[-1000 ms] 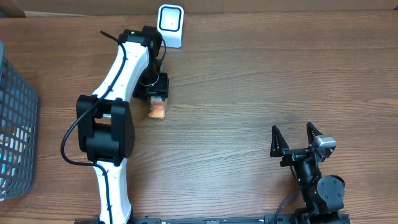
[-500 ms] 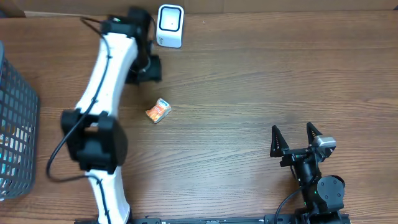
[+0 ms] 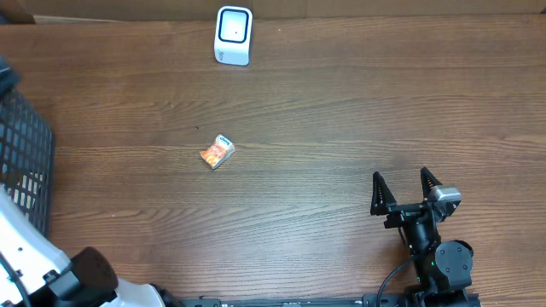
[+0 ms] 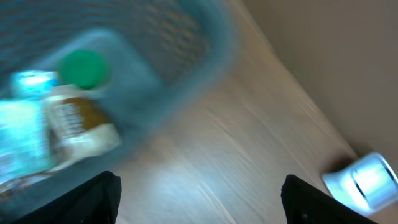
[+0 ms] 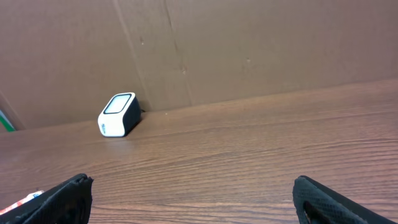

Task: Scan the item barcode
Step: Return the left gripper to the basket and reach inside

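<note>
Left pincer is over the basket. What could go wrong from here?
The left wrist view is blurred, so the open left pincer could clip the basket rim. The basket's items lie crowded together; it might grab two. The orange packet lies loose on the table; a pass to the scanner could knock it.

**Left arm** [image 3: 21, 240], near left corner of the desk [image 3: 341, 111]. Smooth white shell link. Rounded black joint housing [image 3: 85, 271]. Thin black cable [image 3: 10, 277] running alongside the shell. Fingertips [image 4: 99, 196] are black and blurred in the wrist view.

**Right arm** [image 3: 437, 256], near right corner of the desk. Black throughout, with a round black motor housing [image 3: 452, 260]. A small grey block [image 3: 444, 195] is mounted beside the jaws. A black cable [image 3: 394, 275] loops at the base. The jaws are two black fingers [image 3: 378, 194] tapering to points, matt and slightly grainy in the wrist view.
</note>
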`<act>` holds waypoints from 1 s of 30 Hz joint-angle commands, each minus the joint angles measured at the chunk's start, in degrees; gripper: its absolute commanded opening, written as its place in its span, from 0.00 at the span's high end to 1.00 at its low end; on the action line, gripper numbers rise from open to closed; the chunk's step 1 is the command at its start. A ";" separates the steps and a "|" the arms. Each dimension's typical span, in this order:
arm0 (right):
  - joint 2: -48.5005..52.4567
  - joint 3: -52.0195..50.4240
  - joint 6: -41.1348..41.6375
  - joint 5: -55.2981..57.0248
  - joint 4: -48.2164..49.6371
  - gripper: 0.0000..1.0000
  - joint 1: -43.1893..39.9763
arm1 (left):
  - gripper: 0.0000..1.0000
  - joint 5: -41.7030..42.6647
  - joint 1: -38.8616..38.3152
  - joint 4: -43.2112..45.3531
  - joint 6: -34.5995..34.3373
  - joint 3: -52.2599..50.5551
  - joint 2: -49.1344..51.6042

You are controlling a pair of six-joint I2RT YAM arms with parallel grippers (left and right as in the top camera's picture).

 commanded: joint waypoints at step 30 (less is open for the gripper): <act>-0.46 -0.61 -0.24 0.35 0.17 0.00 0.26 | 0.12 -8.22 25.86 5.75 5.29 -19.58 2.29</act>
